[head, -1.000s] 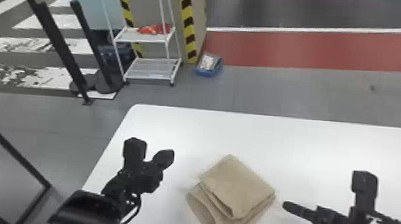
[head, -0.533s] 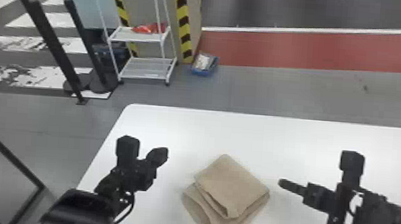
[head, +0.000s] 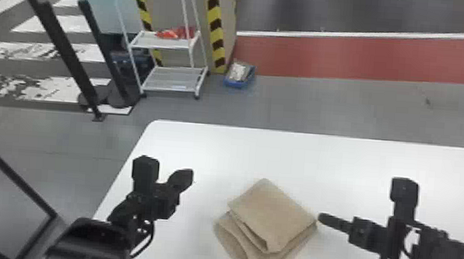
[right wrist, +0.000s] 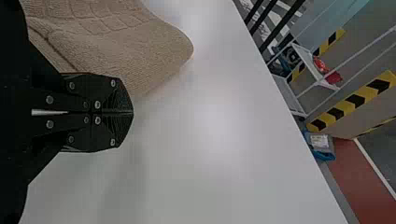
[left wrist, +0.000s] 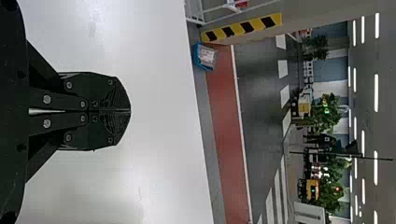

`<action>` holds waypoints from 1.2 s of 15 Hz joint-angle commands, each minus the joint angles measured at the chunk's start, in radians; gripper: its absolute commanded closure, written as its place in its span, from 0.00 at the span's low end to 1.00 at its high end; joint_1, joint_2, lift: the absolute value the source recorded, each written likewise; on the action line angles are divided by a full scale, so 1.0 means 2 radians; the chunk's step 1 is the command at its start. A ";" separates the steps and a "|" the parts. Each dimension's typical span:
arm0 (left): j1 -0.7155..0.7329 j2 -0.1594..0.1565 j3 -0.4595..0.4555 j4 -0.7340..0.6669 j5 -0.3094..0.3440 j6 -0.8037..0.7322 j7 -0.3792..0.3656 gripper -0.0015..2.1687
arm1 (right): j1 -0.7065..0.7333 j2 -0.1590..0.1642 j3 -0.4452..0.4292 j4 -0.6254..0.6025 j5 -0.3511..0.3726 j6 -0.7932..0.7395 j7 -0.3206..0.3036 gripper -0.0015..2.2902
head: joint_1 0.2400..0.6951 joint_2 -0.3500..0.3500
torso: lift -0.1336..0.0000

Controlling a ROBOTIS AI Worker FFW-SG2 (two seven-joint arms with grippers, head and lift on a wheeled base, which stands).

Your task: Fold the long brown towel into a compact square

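- Brown towel (head: 270,215) lies folded on the white bench (head: 202,148): approx. square pad, layers stacked, lower ones poking out on its near & left sides.
- L hand (left wrist: 130,111): fingers closed, nothing btwn them; off towel's left side, well apart.
- R hand (right wrist: 133,112): also closed & empty, tips just beside towel's right corner; can't tell height above bench.
- Why so: prob. both kept off b/c the main folds look made; flat-on-bench lets the layers hold by own weight. R hand's spot would suit a nudge or pat, my guess.
- Head view gives whole outline, incl. open layer edges & hands flanking towel. R wrist view adds close detail: woven grid pattern, seam, rounded edge. L wrist view gives shut fingertips meeting flush, w/ bare bench under.
- Job nearly done, I'd say; maybe tidy the offset layers. Risk: a push could skew top layer.
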 commanded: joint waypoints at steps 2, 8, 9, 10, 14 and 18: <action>-0.004 -0.005 -0.004 0.000 -0.001 0.003 0.001 0.79 | 0.050 0.000 0.004 -0.058 0.008 0.007 -0.005 0.65 | 1.00 0.81 | 1.00; -0.005 -0.006 -0.008 0.002 -0.005 0.003 0.003 0.79 | 0.046 0.000 0.017 -0.041 0.006 -0.003 -0.003 0.65 | 1.00 0.81 | 1.00; -0.005 -0.006 -0.008 0.002 -0.005 0.004 0.003 0.79 | 0.034 0.000 0.024 -0.025 0.007 -0.007 -0.006 0.65 | 1.00 0.81 | 1.00; -0.005 -0.006 -0.008 0.002 -0.005 0.004 0.003 0.79 | 0.022 0.000 0.026 -0.010 0.007 -0.009 -0.009 0.65 | 1.00 0.81 | 1.00; -0.001 -0.002 -0.003 0.001 -0.001 0.001 0.000 0.79 | -0.028 0.000 0.046 0.054 0.007 -0.059 -0.020 0.65 | 1.00 0.82 | 1.00; 0.010 0.001 0.002 -0.002 0.006 -0.007 -0.005 0.79 | -0.114 0.000 0.060 0.159 0.016 -0.130 -0.015 0.65 | 1.00 0.82 | 1.00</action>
